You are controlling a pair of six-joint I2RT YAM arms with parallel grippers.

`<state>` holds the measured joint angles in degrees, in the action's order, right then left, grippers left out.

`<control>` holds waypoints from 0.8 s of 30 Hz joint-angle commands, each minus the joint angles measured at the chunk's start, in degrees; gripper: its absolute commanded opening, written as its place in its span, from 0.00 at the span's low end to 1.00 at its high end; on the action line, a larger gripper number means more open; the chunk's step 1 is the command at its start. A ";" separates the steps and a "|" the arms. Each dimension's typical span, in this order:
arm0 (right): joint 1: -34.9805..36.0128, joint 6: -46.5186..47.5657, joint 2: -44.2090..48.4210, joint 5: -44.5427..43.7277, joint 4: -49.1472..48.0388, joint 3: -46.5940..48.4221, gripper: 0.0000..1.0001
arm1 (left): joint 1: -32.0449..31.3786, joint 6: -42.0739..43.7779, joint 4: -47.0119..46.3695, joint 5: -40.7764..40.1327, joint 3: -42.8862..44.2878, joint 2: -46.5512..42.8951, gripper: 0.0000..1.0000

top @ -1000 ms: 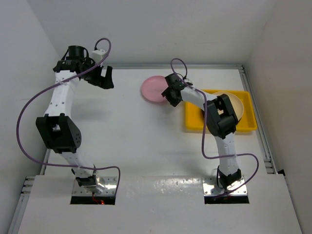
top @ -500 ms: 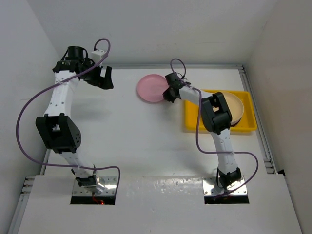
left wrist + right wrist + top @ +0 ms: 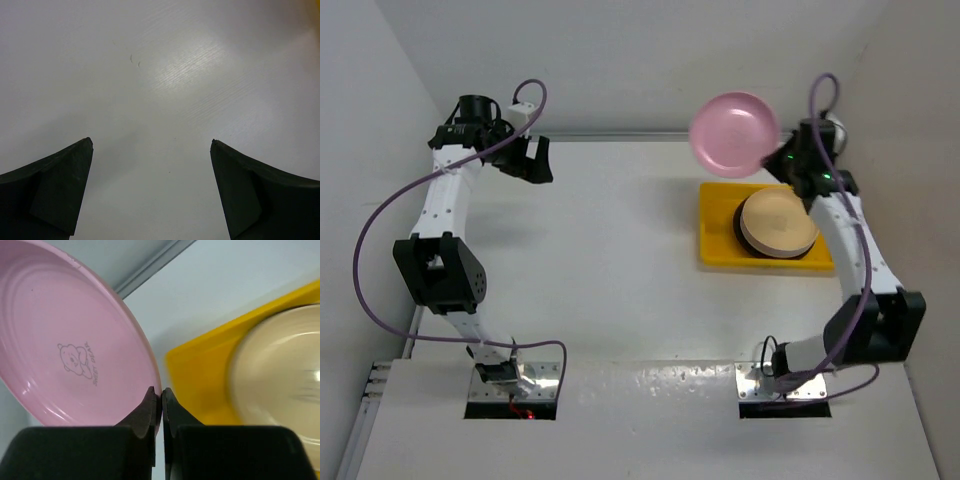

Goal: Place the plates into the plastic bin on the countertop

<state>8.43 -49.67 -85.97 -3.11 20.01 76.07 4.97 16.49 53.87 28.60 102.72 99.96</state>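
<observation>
A pink plate [image 3: 733,132] [image 3: 70,350] hangs in the air above the back left corner of the yellow plastic bin [image 3: 716,238] [image 3: 200,375]. My right gripper [image 3: 783,160] [image 3: 161,391] is shut on its rim. The plate is tilted, its inside facing the top camera. In the bin lies a stack of plates with a tan one [image 3: 778,222] [image 3: 280,370] on top. My left gripper [image 3: 533,160] [image 3: 151,142] stands open over the bare white countertop [image 3: 165,75] at the back left, nothing between its fingers.
White walls close in the countertop on the left, back and right, with a metal edging strip [image 3: 620,136] along the back. The bin lies close to the right wall.
The right gripper shut on the pink plate's rim, lifted it off the countertop and swung it right, over the bin's back corner. The left arm has not moved.
</observation>
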 commanded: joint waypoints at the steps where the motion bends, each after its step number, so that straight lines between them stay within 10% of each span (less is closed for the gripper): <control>1: -10.23 7.13 3.97 -4.17 13.25 -5.92 0.00 | 0.74 0.65 -0.78 1.37 -0.50 -2.40 1.00; 10: -28.27 10.39 6.97 0.03 11.81 -12.97 0.00 | 0.74 0.65 -0.78 1.99 -1.03 -2.40 1.00; 17: -28.90 9.33 1.34 0.75 11.19 -13.31 0.01 | 1.27 0.65 -0.78 1.99 -1.03 -2.40 1.00; 24: -28.91 10.47 -0.07 -0.84 14.08 -11.66 0.71 | 1.80 0.65 -0.78 1.99 -1.03 -2.40 1.00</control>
<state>-20.49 -40.38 -86.30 -3.64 33.58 61.84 5.74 16.47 53.87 29.41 101.71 99.96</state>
